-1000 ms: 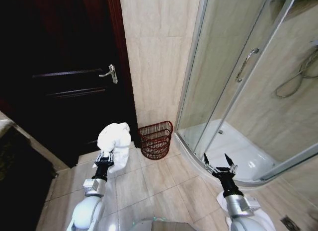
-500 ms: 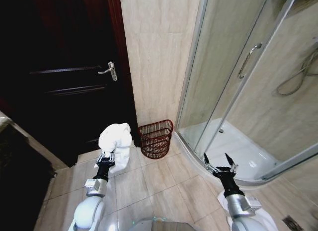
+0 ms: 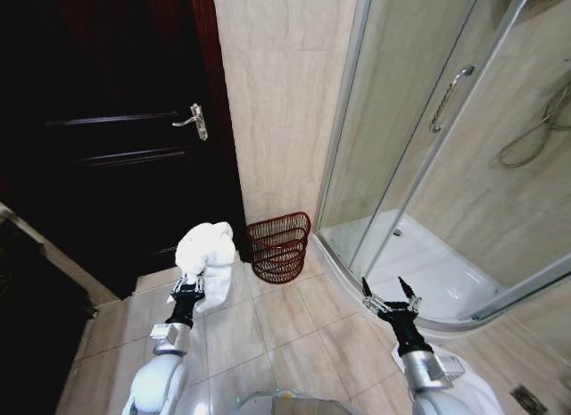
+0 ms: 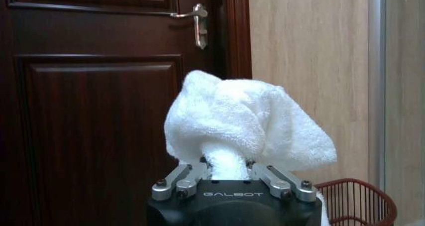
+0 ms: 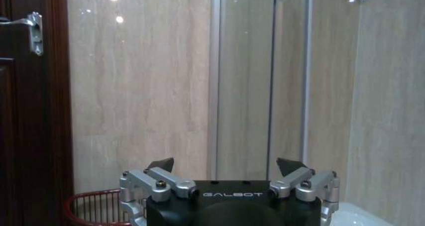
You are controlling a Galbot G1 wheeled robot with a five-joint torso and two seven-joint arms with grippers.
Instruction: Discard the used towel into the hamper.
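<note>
Barely anything has moved among the objects since a second ago; what shifts is the whole scene, the door handle [image 3: 194, 119] sliding a little higher as the robot's head view moves, while the towel and hamper keep their places relative to each other.

Left gripper [image 3: 188, 287] is up in front of the dark wooden door [image 3: 116, 147], fingers [image 4: 178, 177] pinched tight on the white towel [image 3: 206, 248]. From the left wrist view the towel [image 4: 244, 124] bunches above the jaws in a fat rumpled ball, with a narrow neck of cloth squeezed between the two fingers.

Right gripper [image 3: 390, 301] hangs low on the other side, near the curved sill of the glass shower enclosure [image 3: 428, 165]. Its fingers [image 5: 161, 164] are spread wide apart, nothing between them, nothing touched.

Now the hamper [image 3: 279, 246]: a small red-brown wire basket on the tiled floor [image 3: 285, 326], standing upright against the beige wall [image 3: 277, 103], between the door frame and the shower. Its rim is open, and through the weave I can see no contents. The towel is held just beside it on the door side, apart from the rim, not over the opening. In the left wrist view the hamper's rim [image 4: 359, 196] peeks out behind and beside the towel.
</note>
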